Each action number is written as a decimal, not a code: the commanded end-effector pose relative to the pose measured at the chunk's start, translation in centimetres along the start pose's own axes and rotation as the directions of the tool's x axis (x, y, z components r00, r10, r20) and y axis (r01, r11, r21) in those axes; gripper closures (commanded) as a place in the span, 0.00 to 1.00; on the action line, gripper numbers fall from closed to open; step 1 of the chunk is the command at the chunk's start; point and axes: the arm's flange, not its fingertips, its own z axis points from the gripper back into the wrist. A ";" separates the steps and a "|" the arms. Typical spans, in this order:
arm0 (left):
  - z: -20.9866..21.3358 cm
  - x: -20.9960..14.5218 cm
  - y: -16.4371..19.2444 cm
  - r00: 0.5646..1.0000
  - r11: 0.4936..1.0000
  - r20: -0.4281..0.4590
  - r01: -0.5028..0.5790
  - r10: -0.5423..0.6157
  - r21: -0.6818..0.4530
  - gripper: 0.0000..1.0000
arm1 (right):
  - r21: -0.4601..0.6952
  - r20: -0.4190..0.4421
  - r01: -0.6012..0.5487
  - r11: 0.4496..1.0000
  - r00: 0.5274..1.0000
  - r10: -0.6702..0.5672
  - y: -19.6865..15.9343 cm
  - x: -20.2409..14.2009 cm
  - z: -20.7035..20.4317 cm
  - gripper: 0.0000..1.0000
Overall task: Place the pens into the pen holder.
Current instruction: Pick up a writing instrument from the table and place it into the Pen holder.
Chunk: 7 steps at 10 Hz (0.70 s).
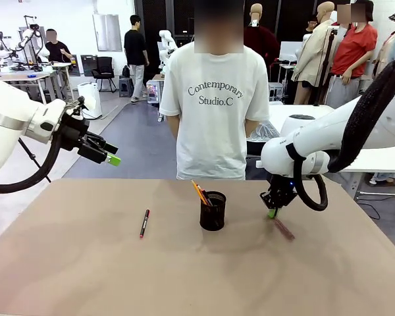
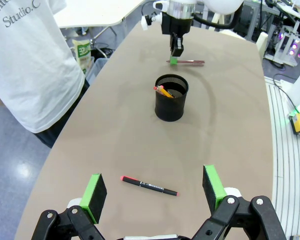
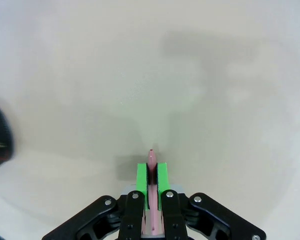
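Observation:
The black mesh pen holder [image 1: 212,210] stands mid-table with the orange-yellow pencil [image 1: 199,191] leaning in it. To its left, the black pen with red ends [image 1: 144,223] lies flat on the table. My right gripper [image 1: 273,210] is down at the table right of the holder. It is shut on one end of the pinkish-brown pen [image 1: 284,229], and the right wrist view has that pen [image 3: 152,159] pinched between the green pads [image 3: 163,177]. My left gripper [image 1: 108,157] hangs open in the air at the left. In its wrist view it [image 2: 154,187] looks down on the black pen [image 2: 150,185] and the holder [image 2: 171,97].
A person in a white T-shirt [image 1: 214,105] stands at the table's far edge, hands out of sight. The brown tabletop [image 1: 85,276] is bare around the pens. A white table [image 1: 382,158] stands behind on the right.

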 end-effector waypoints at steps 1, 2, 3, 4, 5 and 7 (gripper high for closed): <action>0.1 0.1 -0.1 1.000 1.000 -0.009 0.002 -0.002 0.004 0.00 | 0.180 0.203 -0.091 0.979 0.978 0.054 0.0 -0.7 3.0 1.00; 0.1 0.1 -0.1 1.000 1.000 -0.009 0.002 -0.002 0.004 0.00 | 0.246 0.289 -0.144 0.959 0.955 0.070 0.1 -0.9 4.4 1.00; 0.1 0.1 -0.1 1.000 1.000 -0.009 0.002 -0.002 0.004 0.00 | 0.297 0.417 -0.220 0.929 0.905 0.081 0.0 -1.3 6.4 1.00; 0.1 0.1 -0.1 1.000 1.000 -0.009 0.002 -0.002 0.004 0.00 | 0.349 0.494 -0.278 0.895 0.866 0.076 -0.1 -1.7 8.0 1.00; 0.1 0.1 -0.1 1.000 1.000 -0.009 0.002 -0.002 0.004 0.00 | 0.402 0.581 -0.392 0.828 0.808 0.101 -0.1 -2.6 9.9 1.00; 0.1 0.1 -0.1 1.000 1.000 -0.009 0.002 -0.002 0.004 0.00 | 0.431 0.695 -0.587 0.685 0.700 0.163 -1.1 -4.1 12.6 1.00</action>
